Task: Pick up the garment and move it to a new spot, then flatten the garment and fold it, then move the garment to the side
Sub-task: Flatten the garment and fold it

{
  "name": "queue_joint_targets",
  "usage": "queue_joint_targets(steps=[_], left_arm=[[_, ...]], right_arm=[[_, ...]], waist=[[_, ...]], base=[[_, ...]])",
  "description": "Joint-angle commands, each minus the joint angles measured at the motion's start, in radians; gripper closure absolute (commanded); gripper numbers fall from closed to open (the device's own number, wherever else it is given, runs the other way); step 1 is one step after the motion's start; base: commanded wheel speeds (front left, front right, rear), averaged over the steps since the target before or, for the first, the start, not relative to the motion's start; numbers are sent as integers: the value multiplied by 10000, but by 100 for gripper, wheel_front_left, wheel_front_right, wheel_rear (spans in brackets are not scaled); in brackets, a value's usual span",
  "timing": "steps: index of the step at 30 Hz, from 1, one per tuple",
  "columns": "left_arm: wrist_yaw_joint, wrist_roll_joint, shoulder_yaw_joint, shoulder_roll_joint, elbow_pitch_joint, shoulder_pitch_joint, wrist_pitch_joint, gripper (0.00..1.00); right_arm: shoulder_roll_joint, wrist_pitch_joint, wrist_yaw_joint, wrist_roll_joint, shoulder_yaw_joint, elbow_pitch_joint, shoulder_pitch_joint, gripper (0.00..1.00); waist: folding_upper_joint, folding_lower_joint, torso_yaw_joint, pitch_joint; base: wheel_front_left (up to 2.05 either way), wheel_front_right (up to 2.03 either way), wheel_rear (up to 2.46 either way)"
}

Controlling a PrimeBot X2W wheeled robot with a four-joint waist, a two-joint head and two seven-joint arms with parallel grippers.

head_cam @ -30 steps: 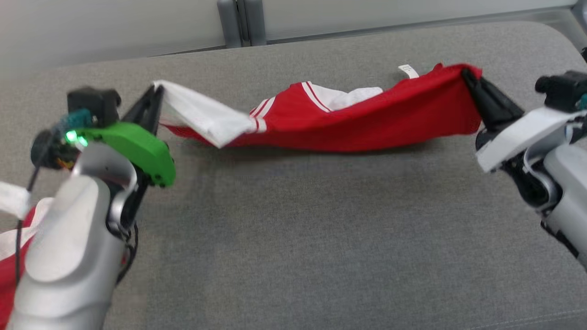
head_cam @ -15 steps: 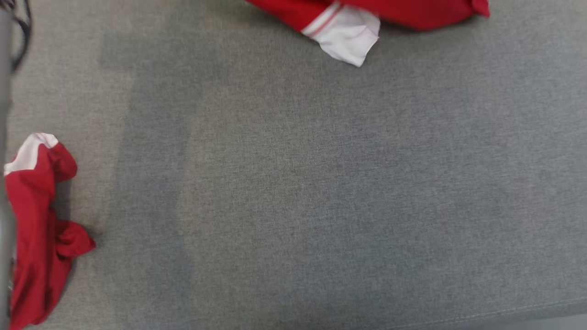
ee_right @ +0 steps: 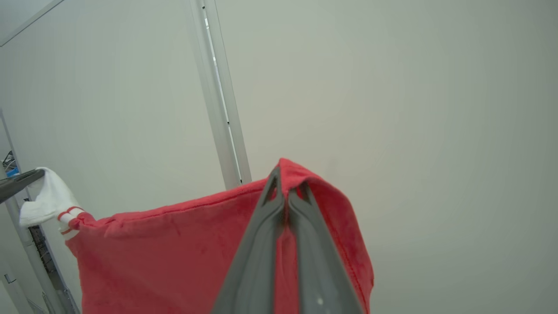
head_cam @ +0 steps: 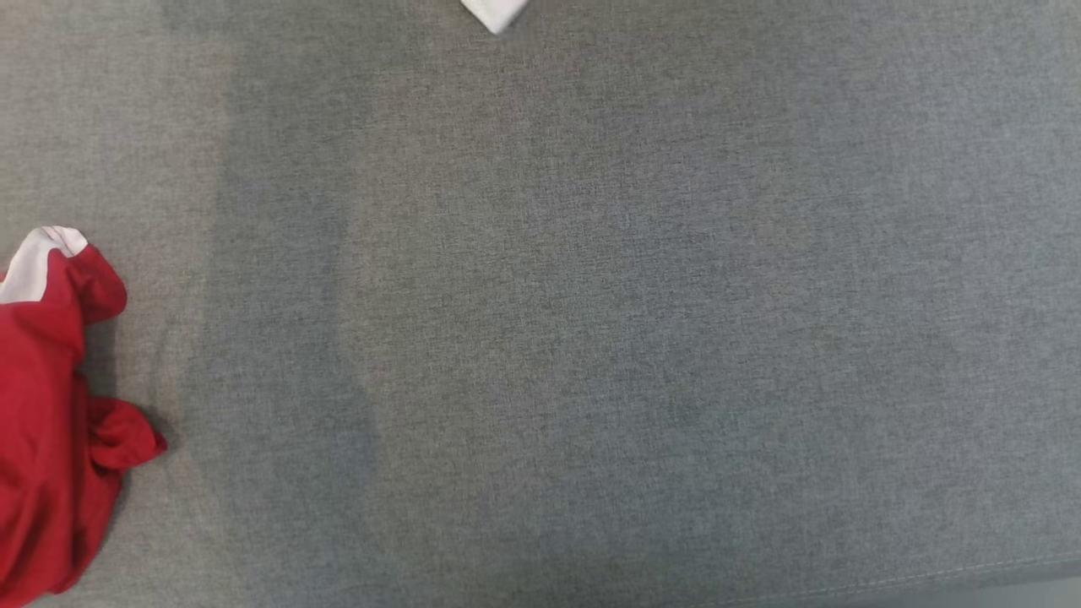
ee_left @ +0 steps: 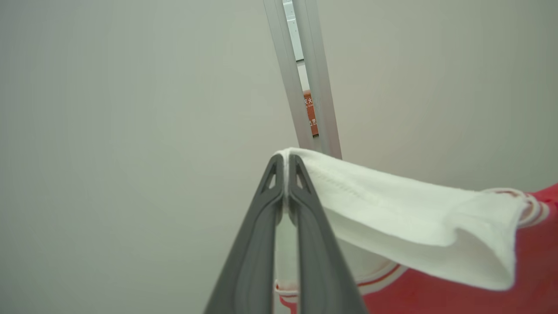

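The garment is red with a white, red-striped sleeve, and it hangs stretched in the air between my two arms in front of a pale wall. My left gripper is shut on the white sleeve's edge. My right gripper is shut on a red corner of the cloth. The left gripper's fingers also show at the far left of the right wrist view, pinching the sleeve. In the head view only a white tip of the garment dips in at the top edge.
A second red and white garment lies crumpled at the left edge of the grey padded surface. The surface's front seam runs along the lower right. A metal post stands on the wall behind.
The head camera has tilted down, so the arms left its view. The held garment has risen; only its white tip remains at the top edge. Both grips stay the same.
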Motion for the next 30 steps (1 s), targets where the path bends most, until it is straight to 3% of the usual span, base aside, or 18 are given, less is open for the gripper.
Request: queue_joint_targets(steps=[1, 9, 15, 22, 27, 30], left_arm=[[-29, -50, -143, -47, 200, 7, -117, 100], [-80, -49, -1301, -84, 1181, 1571, 254, 100], [-85, -1448, -2316, -146, 1003, 3803, 1484, 100], [-85, -3267, -4363, 1066, -968, 6604, 4263, 100], [-75, -4607, -4773, 2288, -3073, 8407, 6175, 100], [163, -5273, -4772, 2934, -4441, 9391, 7170, 100]], right_arm=[[22, -25, -7, 6, 293, 66, 214, 100], [-320, 0, -7, 558, 1900, 329, 1876, 100], [-569, 290, -7, 1484, 3129, -148, 3762, 100], [-963, 1436, -7, 2155, 4481, -1192, 5608, 100], [-1318, 2633, -9, 1887, 4786, -1898, 6644, 100], [-1474, 3427, -7, 2093, 4822, -2322, 7200, 100]], waist=[[0, 0, 69, -137], [0, 0, 336, -1251], [0, 0, 405, -2750], [0, 0, 220, -4525], [0, 0, 63, -5304], [0, 0, -32, -5486]], base=[[0, 0, 0], [0, 0, 0], [0, 0, 0], [0, 0, 0], [0, 0, 0], [0, 0, 0]])
